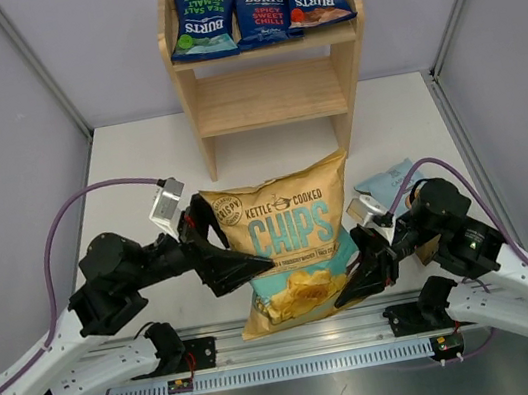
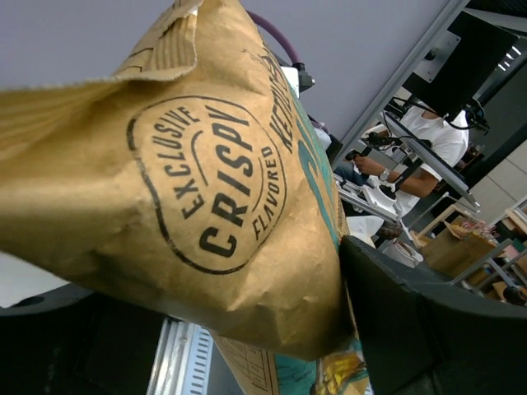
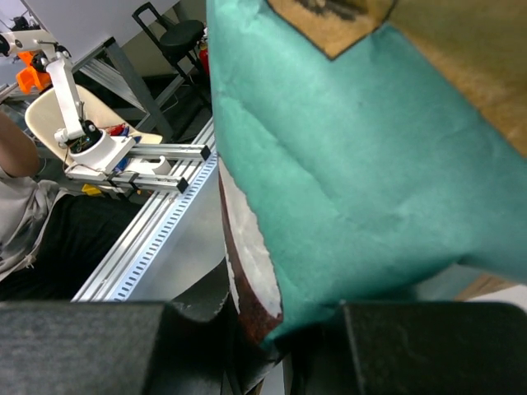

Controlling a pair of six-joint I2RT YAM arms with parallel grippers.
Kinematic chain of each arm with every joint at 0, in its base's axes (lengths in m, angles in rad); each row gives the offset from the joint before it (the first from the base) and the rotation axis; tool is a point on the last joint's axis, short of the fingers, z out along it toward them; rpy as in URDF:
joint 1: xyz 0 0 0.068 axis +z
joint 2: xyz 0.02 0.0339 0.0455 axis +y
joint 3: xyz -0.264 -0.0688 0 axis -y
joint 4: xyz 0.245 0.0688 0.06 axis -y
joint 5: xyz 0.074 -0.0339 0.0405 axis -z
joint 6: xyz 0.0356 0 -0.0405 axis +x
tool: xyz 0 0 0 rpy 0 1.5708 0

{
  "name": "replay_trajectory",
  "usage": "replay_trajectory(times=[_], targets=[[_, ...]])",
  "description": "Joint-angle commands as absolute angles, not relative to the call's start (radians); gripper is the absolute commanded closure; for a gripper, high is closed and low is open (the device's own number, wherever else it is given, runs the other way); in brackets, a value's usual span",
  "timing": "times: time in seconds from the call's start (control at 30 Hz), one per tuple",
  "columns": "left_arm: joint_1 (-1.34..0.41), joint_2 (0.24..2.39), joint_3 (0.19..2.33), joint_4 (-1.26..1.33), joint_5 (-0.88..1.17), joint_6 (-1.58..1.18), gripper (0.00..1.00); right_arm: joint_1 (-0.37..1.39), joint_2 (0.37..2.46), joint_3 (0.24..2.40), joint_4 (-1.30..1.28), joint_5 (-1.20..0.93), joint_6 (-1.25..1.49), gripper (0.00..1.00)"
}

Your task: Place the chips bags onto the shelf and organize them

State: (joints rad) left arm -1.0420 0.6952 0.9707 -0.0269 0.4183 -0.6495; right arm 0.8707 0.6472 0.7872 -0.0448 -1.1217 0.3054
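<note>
Standing far back, the shelf (image 1: 274, 105) awaits two bags; the tan CHIPS bag (image 1: 291, 238) is clamped by right end effector, with left end effector (image 1: 245, 266) closing on it; the light-blue bag (image 1: 388, 180) lies on the desk (image 1: 137, 168); three Burts bags (image 1: 264, 13) line the shelf top.

1. A chips bag (image 3: 354, 164) fills the upper right. Its teal panel is creased, and tan paper shows along the top.
2. The bag's lower corner, edged in white and dark red, hangs down between the two dark fingers (image 3: 428, 350) of the right gripper (image 3: 284, 346). The fingers press against it from either side.
3. Behind the bag, a slotted aluminium rail (image 3: 156, 239) runs diagonally toward the lower left.
4. Further back, a small white robot arm (image 3: 78, 123) stands upright beside a cream, rounded shape.
5. A person in a grey shirt (image 3: 20, 206) is at the left edge, partly cut off.
6. A black stool (image 3: 177, 37) stands near the top.
</note>
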Motion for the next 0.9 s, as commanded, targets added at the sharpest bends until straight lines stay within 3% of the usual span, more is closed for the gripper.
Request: replay_trajectory(times=[0.0,0.1,0.23,0.33,0.43,0.47,0.5,0.53,0.57,0.6,0.7,0.87], targets=[[-1.043,0.701,0.962,0.069,0.459,-0.661,0.3,0.877,0.658,0.854,-0.133,-1.12,0.215,0.88],[-1.043,0.693,0.959,0.043,0.385,-0.634,0.55,0.877,0.66,0.865,-0.181,-1.089,0.183,0.88],[-1.043,0.675,0.937,0.015,0.289,-0.601,0.69,0.877,0.649,0.871,-0.218,-1.04,0.163,0.83],[-1.043,0.637,0.894,0.054,0.212,-0.606,0.71,0.879,0.629,0.876,-0.247,-0.947,0.156,0.71],[-1.043,0.588,0.839,0.113,0.121,-0.629,0.74,0.877,0.588,0.865,-0.252,-0.76,0.192,0.5],[-1.043,0.575,0.825,0.13,0.094,-0.638,0.76,0.877,0.575,0.859,-0.249,-0.715,0.205,0.41],[-1.043,0.563,0.795,0.165,0.033,-0.662,0.77,0.877,0.549,0.842,-0.238,-0.668,0.222,0.22],[-1.043,0.551,0.776,0.184,0.005,-0.676,0.77,0.877,0.537,0.83,-0.229,-0.628,0.247,0.17],[-1.043,0.525,0.759,0.205,-0.074,-0.693,0.8,0.877,0.526,0.819,-0.218,-0.559,0.262,0.04],[-1.043,0.514,0.712,0.259,-0.106,-0.722,0.84,0.877,0.514,0.805,-0.201,-0.53,0.282,0.0],[-1.043,0.482,0.658,0.357,-0.204,-0.762,0.87,0.877,0.497,0.773,-0.15,-0.459,0.348,0.01],[-1.043,0.46,0.552,0.521,-0.325,-0.799,0.88,0.877,0.494,0.776,-0.205,-0.154,0.573,0.01]])
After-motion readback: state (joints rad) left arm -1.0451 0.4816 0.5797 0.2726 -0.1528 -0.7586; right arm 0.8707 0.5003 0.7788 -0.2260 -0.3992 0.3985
